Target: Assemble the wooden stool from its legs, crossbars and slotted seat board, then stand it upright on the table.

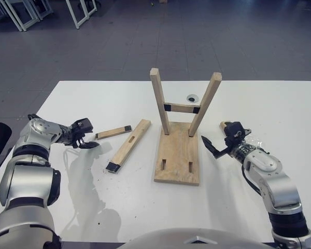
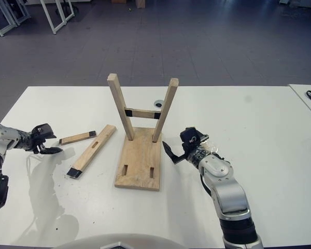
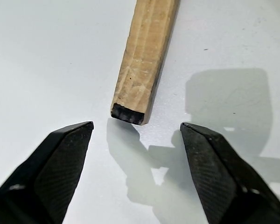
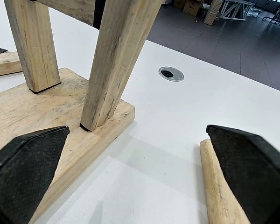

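Left claw [image 3: 135,125] part open, low over the counter [image 1: 280,114], lined up on the black-tipped end of the short loose crossbar [image 3: 142,60]. The end sits just ahead of the gap btwn the fingers, nothing touching yet.

Mid-counter, the seat board [image 1: 177,153] lies flat with two legs [image 1: 159,101] plugged into its far slots, tied by a crossbar [image 1: 182,108]. Both lean, tops splayed apart. The two near slots are empty. One loose leg [image 1: 128,145] lies beside the board's left edge, the short crossbar just beyond it.

Right claw [image 4: 137,128] wide, holding nothing, hovering just off the board's right edge near the foot of the right-hand standing leg. Another wooden piece [image 4: 219,186] lies right by its outer finger.

Risks, as I read it:
- The crossbar is thin and flat on the counter, so closing a touch short prob shoves it away instead of gripping
- A grab at the very tip lets the bar droop or twist in the pads
- The right claw is v close to that leaning frame. It looks only loosely seated, so one nudge could tip the pair out of their slots or skid the board
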You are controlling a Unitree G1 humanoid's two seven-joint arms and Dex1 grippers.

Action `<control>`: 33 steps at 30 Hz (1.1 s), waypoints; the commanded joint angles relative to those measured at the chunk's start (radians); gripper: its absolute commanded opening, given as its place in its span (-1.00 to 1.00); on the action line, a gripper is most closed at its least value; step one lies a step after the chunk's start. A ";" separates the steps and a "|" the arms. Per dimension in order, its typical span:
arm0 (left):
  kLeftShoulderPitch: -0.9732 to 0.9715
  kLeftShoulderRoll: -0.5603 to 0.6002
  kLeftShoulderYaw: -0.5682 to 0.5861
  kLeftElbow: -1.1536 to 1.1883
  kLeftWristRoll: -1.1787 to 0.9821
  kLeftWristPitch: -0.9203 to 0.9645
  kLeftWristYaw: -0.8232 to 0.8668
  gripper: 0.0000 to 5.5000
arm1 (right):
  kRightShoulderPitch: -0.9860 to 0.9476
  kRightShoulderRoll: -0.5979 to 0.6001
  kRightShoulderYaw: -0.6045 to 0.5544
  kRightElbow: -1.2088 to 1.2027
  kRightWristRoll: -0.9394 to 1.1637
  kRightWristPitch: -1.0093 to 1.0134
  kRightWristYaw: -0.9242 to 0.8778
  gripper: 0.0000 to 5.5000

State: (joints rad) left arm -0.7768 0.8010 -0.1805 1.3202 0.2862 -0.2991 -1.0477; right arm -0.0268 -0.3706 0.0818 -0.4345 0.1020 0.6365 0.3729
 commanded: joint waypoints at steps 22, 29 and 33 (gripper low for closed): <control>0.359 -0.255 0.194 -0.098 -0.264 -0.016 -0.027 0.26 | -0.059 -0.049 0.008 0.016 0.011 0.019 0.075 1.00; 0.333 -0.205 0.061 -0.131 -0.204 0.126 -0.007 0.26 | -0.070 -0.030 0.001 0.023 0.010 0.012 0.042 1.00; 0.310 -0.219 0.042 -0.150 -0.229 0.244 0.044 0.04 | -0.072 -0.027 -0.005 0.027 0.010 0.006 0.031 1.00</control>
State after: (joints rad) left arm -0.5528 0.6050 -0.0764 1.1226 -0.0530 -0.1749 -1.0785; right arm -0.0841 -0.4019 0.0889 -0.4097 0.1128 0.6416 0.4133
